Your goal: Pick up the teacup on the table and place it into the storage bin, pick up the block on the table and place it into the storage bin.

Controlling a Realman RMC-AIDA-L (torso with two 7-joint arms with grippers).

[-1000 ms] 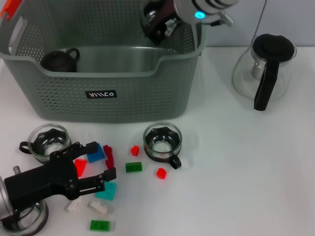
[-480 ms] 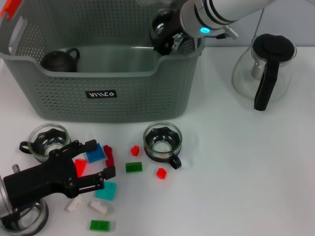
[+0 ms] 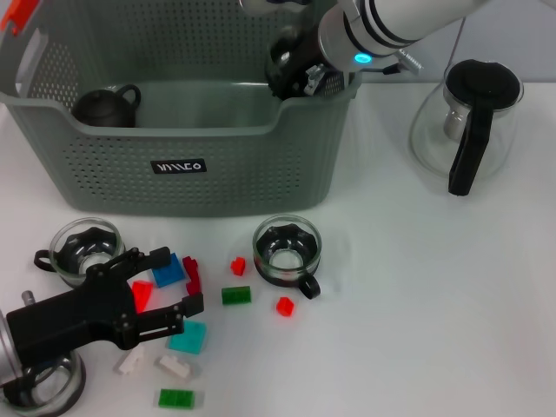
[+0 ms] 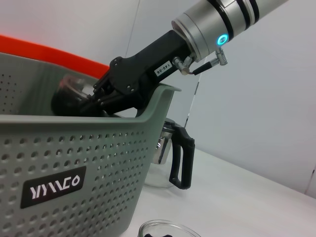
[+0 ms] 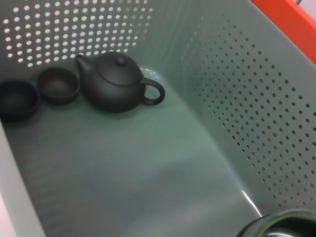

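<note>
My right gripper (image 3: 300, 69) hangs over the right end of the storage bin (image 3: 208, 165), shut on a glass teacup (image 3: 283, 54). The left wrist view shows that teacup (image 4: 69, 91) just above the bin's rim (image 4: 74, 123). In the right wrist view its rim (image 5: 281, 224) sits over the bin's floor. Two more teacups (image 3: 287, 249) (image 3: 84, 248) stand on the table. My left gripper (image 3: 178, 280) is open low at the front left, its fingers empty above a red block (image 3: 142, 294). Blue (image 3: 169, 271), green (image 3: 235, 295) and cyan (image 3: 188, 337) blocks lie nearby.
A dark teapot (image 3: 104, 106) (image 5: 116, 84) and two small dark cups (image 5: 59, 85) (image 5: 17, 98) sit inside the bin. A glass pitcher (image 3: 469, 122) with a black handle stands at the back right. A third table teacup (image 3: 43, 387) is half hidden under my left arm.
My right gripper has shifted a little right and forward with the teacup, toward the bin's right corner. The left arm has barely moved.
</note>
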